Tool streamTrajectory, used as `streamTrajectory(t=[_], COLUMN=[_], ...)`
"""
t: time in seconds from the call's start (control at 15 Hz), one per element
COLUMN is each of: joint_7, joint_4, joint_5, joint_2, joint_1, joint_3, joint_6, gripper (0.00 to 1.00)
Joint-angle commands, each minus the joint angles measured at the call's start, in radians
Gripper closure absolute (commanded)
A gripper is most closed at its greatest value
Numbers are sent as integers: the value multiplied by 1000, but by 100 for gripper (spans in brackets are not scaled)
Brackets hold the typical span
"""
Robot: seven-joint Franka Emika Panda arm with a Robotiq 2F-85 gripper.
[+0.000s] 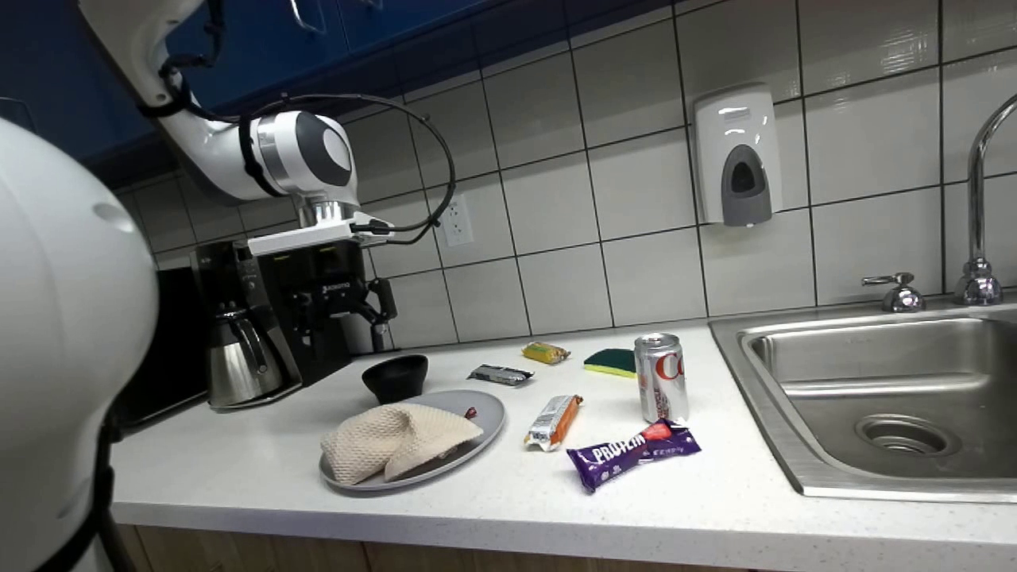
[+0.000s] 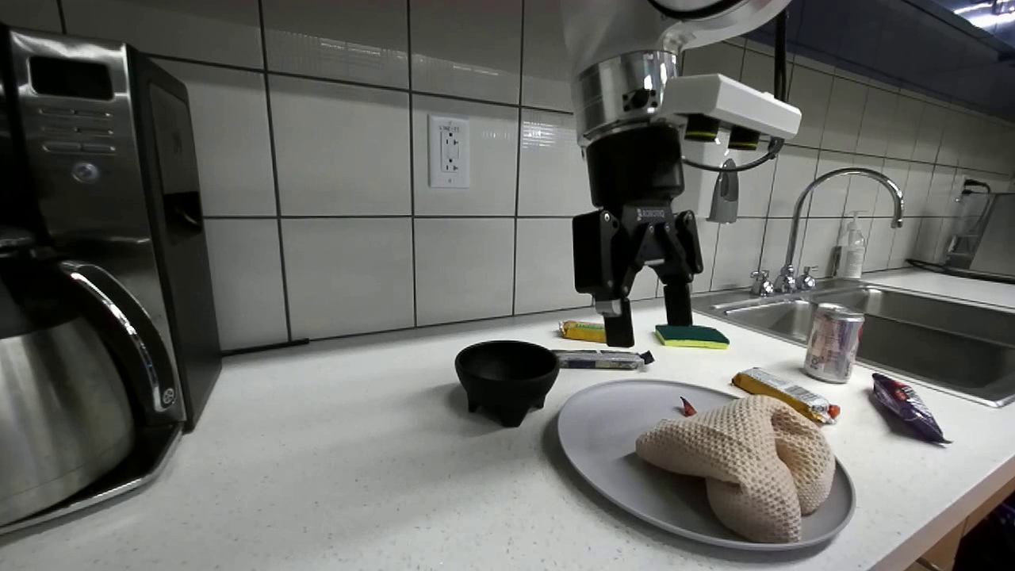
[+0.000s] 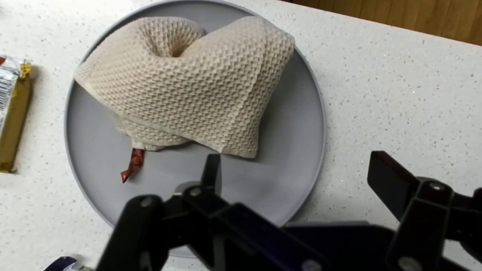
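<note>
Beige cloth [image 3: 196, 84] bunched on grey plate [image 3: 295, 131], toward twelve o'clock in wrist view; red wrapper [image 3: 134, 162] pokes out at cloth's seven o'clock. Fingers [image 2: 619, 327] wide, empty, above surface [image 3: 376, 75]. Progress, judged: cloth on plate, wrapper end uncovered, grasp not yet made.

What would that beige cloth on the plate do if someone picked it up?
The cloth would probably droop, since it lies in loose, soft-looking folds. Its bumpy weave suggests it shouldn't be slippery. Lifting it may also tug the red wrapper poking out at its edge.
</note>
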Motion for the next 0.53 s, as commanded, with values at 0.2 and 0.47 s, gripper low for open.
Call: streamTrajectory(t=[0.2,0.47], joint_7=[2,52], joint_4=[-3,-24], joint_5=[0,-17], joint_2=[-4,0], joint_1=[-8,-6], joint_3=[8,8], joint_6=[-2,22], gripper=[0,0])
